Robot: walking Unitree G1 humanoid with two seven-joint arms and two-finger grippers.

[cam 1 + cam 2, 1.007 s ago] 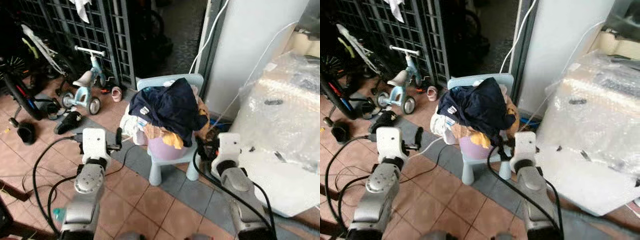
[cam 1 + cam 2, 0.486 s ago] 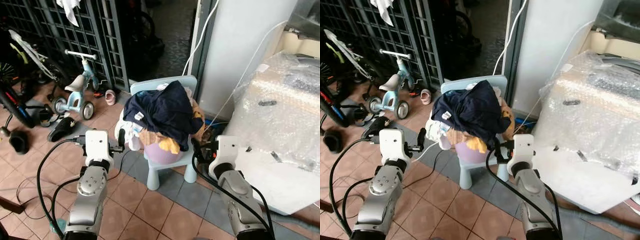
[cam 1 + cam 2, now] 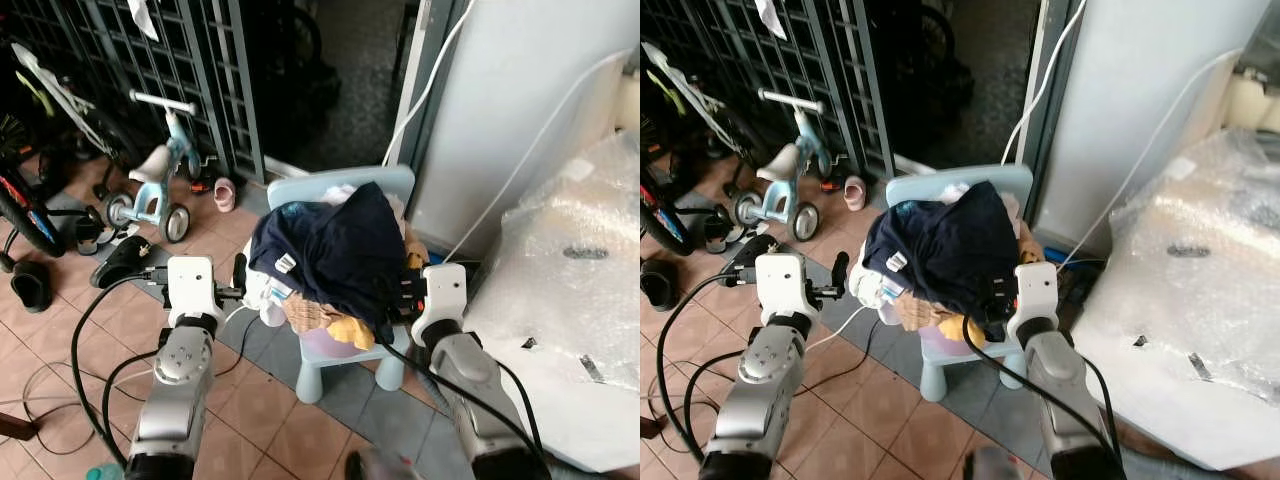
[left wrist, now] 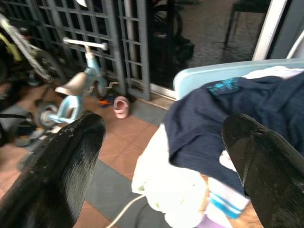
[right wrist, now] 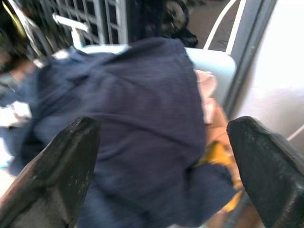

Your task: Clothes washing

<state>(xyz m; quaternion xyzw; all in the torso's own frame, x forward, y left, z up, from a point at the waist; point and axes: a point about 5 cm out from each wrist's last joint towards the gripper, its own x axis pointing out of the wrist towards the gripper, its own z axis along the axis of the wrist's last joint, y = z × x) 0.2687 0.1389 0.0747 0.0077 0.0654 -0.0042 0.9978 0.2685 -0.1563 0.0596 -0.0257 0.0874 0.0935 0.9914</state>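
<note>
A heap of clothes (image 3: 330, 250) fills a purple basin (image 3: 322, 346) on a small light-blue chair (image 3: 310, 187). A dark navy garment (image 5: 137, 104) lies on top, a white one (image 4: 166, 183) hangs off the left side, and orange cloth (image 3: 345, 328) shows below. My left gripper (image 3: 238, 274) is open, level with the heap's left side and a little short of it. My right gripper (image 3: 404, 290) is open at the heap's right edge, its fingers against or nearly against the navy cloth.
A bubble-wrapped machine (image 3: 575, 300) stands close on the right, beside a white pillar (image 3: 540, 100). A blue tricycle (image 3: 160, 180), a bicycle (image 3: 25, 215), shoes (image 3: 125, 260) and cables (image 3: 60, 350) lie on the tiled floor to the left, before a dark metal gate (image 3: 190, 60).
The camera has shifted and drawn nearer to the chair. Both grippers have come closer to the heap; the right one now reaches its edge.
</note>
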